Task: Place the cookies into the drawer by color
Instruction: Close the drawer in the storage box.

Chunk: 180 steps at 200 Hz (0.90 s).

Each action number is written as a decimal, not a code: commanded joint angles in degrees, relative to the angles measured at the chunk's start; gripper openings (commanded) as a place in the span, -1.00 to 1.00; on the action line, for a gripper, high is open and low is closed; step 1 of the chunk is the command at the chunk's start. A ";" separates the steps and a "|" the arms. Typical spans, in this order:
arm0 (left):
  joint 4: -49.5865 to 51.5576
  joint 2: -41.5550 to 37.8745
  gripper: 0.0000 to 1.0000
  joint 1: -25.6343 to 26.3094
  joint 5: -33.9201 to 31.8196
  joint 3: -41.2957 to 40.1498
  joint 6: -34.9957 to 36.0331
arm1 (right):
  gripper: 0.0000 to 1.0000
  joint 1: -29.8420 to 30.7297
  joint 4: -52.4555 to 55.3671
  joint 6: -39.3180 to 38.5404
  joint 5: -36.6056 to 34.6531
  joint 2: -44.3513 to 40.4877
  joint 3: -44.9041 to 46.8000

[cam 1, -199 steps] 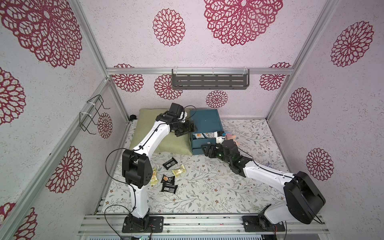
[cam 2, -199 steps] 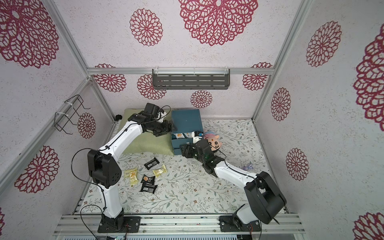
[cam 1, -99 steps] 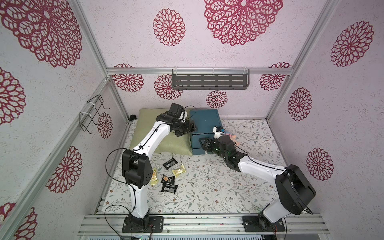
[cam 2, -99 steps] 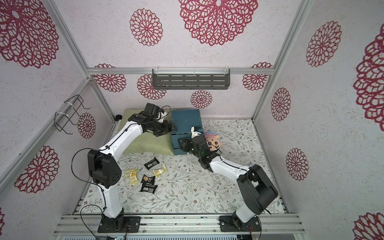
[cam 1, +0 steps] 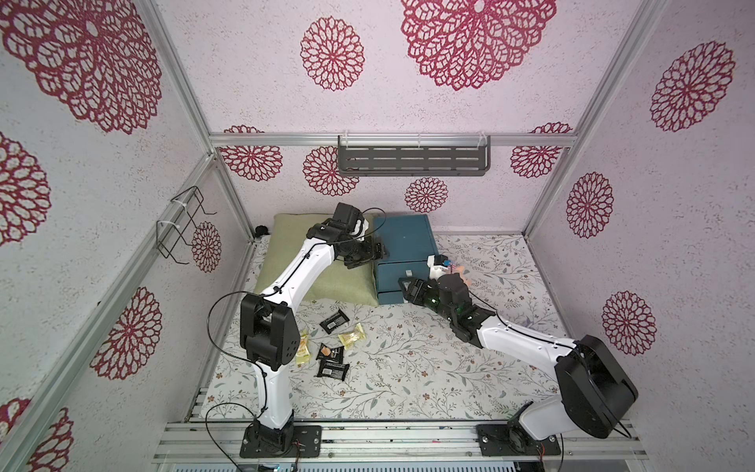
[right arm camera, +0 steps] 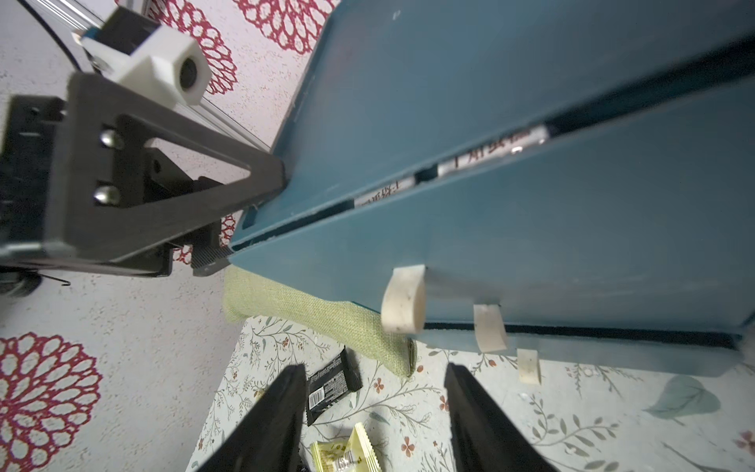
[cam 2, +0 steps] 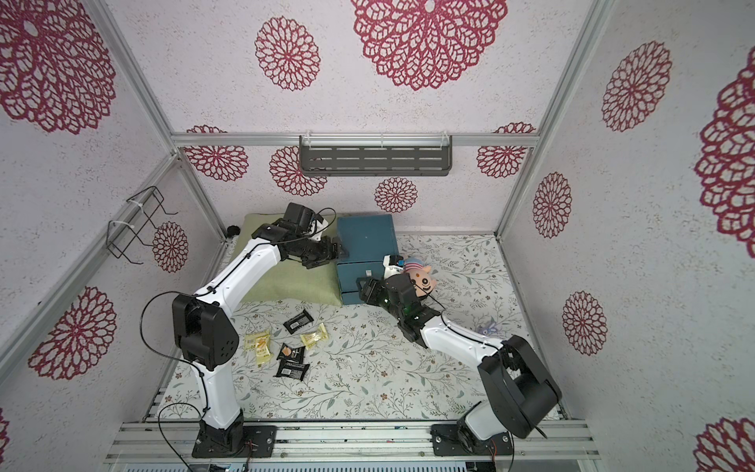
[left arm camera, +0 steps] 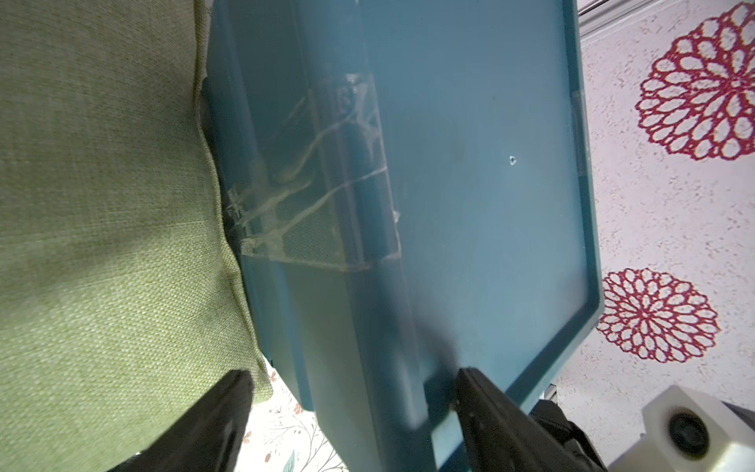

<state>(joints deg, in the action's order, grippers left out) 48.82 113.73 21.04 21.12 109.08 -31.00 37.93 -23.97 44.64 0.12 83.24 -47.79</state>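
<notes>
The teal drawer point(cam 1: 402, 241) chest stands at the back beside a green cushion. Its top drawer is ajar by a slit, and white cookies point(right arm camera: 490, 153) show through it. My right gripper point(right arm camera: 376, 384) is open and holds nothing, just in front of the drawer fronts below the white tab pull point(right arm camera: 404, 298). My left gripper point(left arm camera: 351, 392) is open, straddling the chest's upper left corner point(left arm camera: 367, 367), with one finger point(left arm camera: 478, 404) against the top. Black cookies point(cam 1: 335, 320) and yellow cookies point(cam 1: 353, 337) lie loose on the floor near the left arm's base.
The green cushion point(cam 1: 322, 269) lies against the chest's left side. A peach plush toy point(cam 2: 423, 280) sits right of the chest, behind my right wrist. A grey shelf point(cam 1: 412, 159) hangs on the back wall and a wire rack point(cam 1: 182, 229) on the left wall.
The top drawer stood pulled out with white packets showing; it has slid in to a slit as my right gripper moved toward the chest. The left arm has stayed put.
</notes>
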 commanded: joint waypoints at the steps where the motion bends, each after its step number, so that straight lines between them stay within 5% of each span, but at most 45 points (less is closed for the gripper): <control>1: 5.04 0.49 0.69 -0.39 -3.26 -2.20 1.91 | 0.19 -1.74 -1.00 -0.19 -2.05 -2.85 -0.04; 72: 5.14 0.53 0.70 -0.41 -3.28 -2.18 1.95 | -0.09 -6.44 -2.84 0.18 0.38 1.13 -2.73; 129: 5.22 0.59 0.70 -0.39 -3.19 -2.11 1.96 | -0.13 -6.64 -3.74 1.26 1.37 5.48 -6.71; 180: 5.29 0.70 0.70 -0.43 -2.98 -1.93 1.95 | -0.14 -5.81 -7.54 4.23 0.62 2.46 -0.31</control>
<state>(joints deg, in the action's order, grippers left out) 48.82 113.65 21.02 21.12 109.01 -30.59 31.62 -26.96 46.59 0.82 88.60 -51.09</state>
